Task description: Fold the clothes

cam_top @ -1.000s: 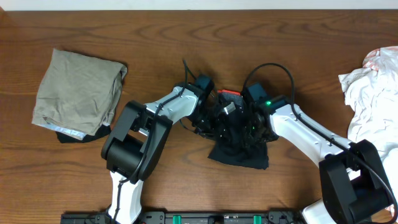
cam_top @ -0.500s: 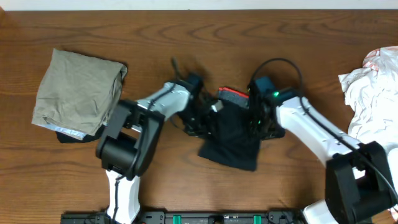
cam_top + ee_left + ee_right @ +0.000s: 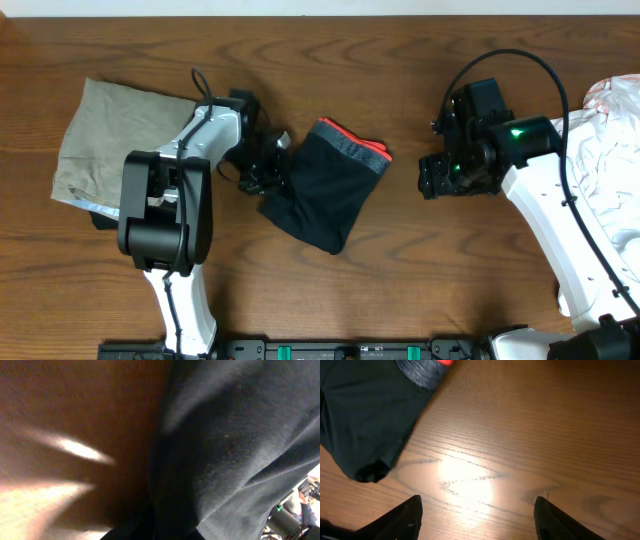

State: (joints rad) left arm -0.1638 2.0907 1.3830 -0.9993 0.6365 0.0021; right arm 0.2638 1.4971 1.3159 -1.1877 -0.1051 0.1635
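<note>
Overhead, black trousers (image 3: 325, 195): folded, mid-desk (image 3: 430, 290), between khaki garment (image 3: 125, 150) and white fabrics (image 3: 605, 150).
Overhead, left pincer (image 3: 268, 175): pressed together, pinching the trousers' left edge.
Overhead, right pincer (image 3: 435, 180): spread, well right of the trousers.
Left wrist: blurred black fabric against brown desk.
Right wrist: spread fingers above wood, trousers upper left.

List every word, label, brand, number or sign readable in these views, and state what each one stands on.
No text can be read in any view.
Black soft trousers with a grey, orange-edged waistband: no label or print shows.
Khaki-grey folded garment: plain, no lettering visible.
White crumpled fabric: a faint reddish print at its upper edge, too small and blurred to read.
</note>
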